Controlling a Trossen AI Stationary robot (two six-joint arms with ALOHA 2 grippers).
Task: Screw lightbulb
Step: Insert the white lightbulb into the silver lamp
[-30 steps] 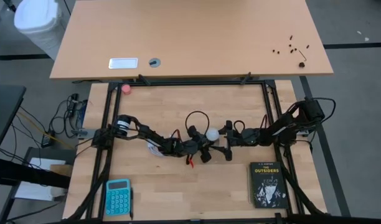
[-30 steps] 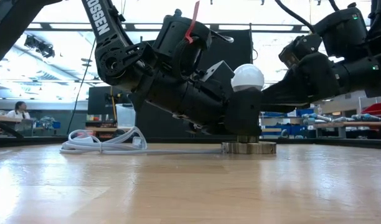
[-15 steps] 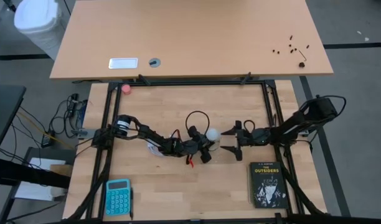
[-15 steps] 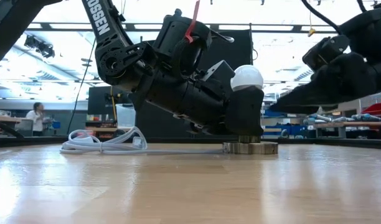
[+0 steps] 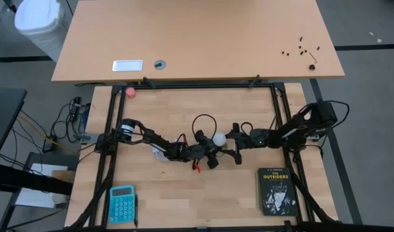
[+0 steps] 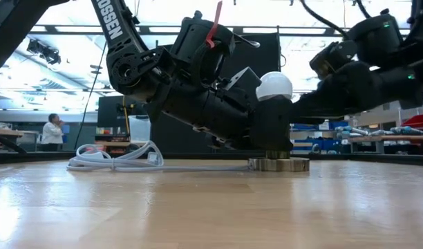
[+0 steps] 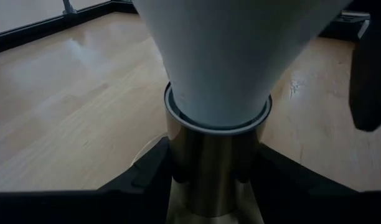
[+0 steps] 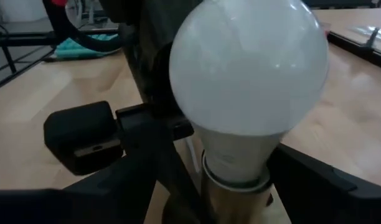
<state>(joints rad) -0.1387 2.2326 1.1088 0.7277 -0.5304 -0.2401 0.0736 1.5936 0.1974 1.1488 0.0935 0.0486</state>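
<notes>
The white lightbulb (image 5: pixel 219 138) stands upright with its narrow neck in a brass-coloured socket sleeve (image 7: pixel 215 168). The sleeve rises from a round wooden base disc (image 6: pixel 278 164) that lies flat on the table, and a white cord (image 6: pixel 121 159) trails off from it. My left gripper (image 7: pixel 215 183) reaches in from the table's left and is shut on the sleeve below the bulb. My right gripper (image 5: pixel 236 144) comes from the table's right, open, with one finger on each side of the bulb (image 8: pixel 249 81). I cannot tell whether they touch it. My left gripper pinches the socket's metal sleeve (image 7: pixel 178 168) between its two fingers, just under the bulb's neck. The fingers (image 6: pixel 270 128) slant slightly downward from the table's left. The socket stands upright with its base disc on the table.
A black book (image 5: pixel 276 190) lies at the near right, a teal calculator (image 5: pixel 122 203) at the near left and a pink ball (image 5: pixel 130 91) at the far left. A black frame (image 5: pixel 110 122) borders the work area. A person (image 6: pixel 52 131) stands far off in the room.
My right gripper drew back from the bulb toward the table's right edge, then came back in toward the bulb. The bulb, the socket and my left gripper have kept still.
</notes>
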